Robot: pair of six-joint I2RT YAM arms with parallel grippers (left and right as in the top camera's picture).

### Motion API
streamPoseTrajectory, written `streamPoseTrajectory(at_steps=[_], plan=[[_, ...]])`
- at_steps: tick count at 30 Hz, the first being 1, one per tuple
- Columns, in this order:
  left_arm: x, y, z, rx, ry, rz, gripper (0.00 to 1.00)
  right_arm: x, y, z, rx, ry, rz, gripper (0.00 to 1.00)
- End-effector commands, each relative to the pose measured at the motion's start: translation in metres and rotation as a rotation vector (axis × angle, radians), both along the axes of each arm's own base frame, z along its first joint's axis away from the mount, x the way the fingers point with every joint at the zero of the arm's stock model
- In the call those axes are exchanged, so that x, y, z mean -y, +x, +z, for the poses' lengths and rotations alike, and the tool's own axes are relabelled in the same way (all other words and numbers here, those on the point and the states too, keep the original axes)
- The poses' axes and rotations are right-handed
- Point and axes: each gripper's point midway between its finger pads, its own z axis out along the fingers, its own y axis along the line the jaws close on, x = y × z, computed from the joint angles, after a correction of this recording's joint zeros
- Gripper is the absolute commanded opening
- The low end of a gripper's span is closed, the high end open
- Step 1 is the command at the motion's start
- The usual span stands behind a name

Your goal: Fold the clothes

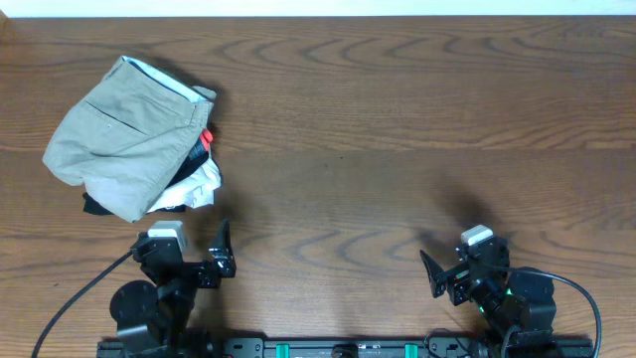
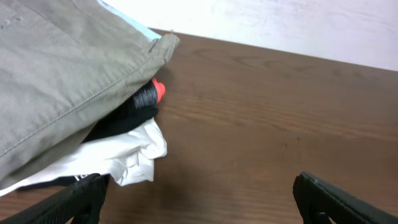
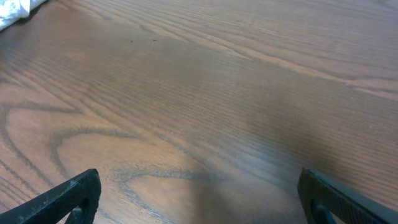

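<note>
The clothes, a pair of khaki shorts [image 1: 119, 134] with a pale blue waistband lining, lie bunched at the table's far left on top of other garments. In the left wrist view the shorts [image 2: 62, 68] fill the upper left. My left gripper [image 1: 189, 254] hovers near the front edge just below the heap. It is open [image 2: 199, 205] and holds nothing, and its left finger [image 2: 78, 200] sits close to the white cloth. My right gripper [image 1: 462, 267] hovers at the front right, far from the shorts. It is open [image 3: 196, 199] over bare wood.
Under the shorts is a pile of white cloth [image 1: 199, 184] and black cloth [image 2: 127, 118] with a red bit [image 1: 208, 136]. A corner of the white cloth [image 3: 12, 9] shows at the top left of the right wrist view. The wooden table [image 1: 397, 149] ends at a pale wall behind.
</note>
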Motion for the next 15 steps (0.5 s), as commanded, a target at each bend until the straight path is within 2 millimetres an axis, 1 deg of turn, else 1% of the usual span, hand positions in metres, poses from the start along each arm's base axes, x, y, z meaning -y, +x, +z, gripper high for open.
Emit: streamPoseTrajectory(at_steps=[1, 10, 15], plan=[[0.003, -0.001, -0.002, 0.019, 0.013, -0.020, 0.98, 0.001, 0.000, 0.000, 0.009, -0.007, 0.000, 0.99], [0.011, 0.001, -0.027, -0.026, 0.063, -0.081, 0.98, 0.001, 0.000, 0.000, 0.009, -0.007, -0.001, 0.99], [0.011, 0.002, -0.050, -0.072, 0.064, -0.089, 0.98, 0.001, 0.000, 0.000, 0.009, -0.007, -0.001, 0.99]])
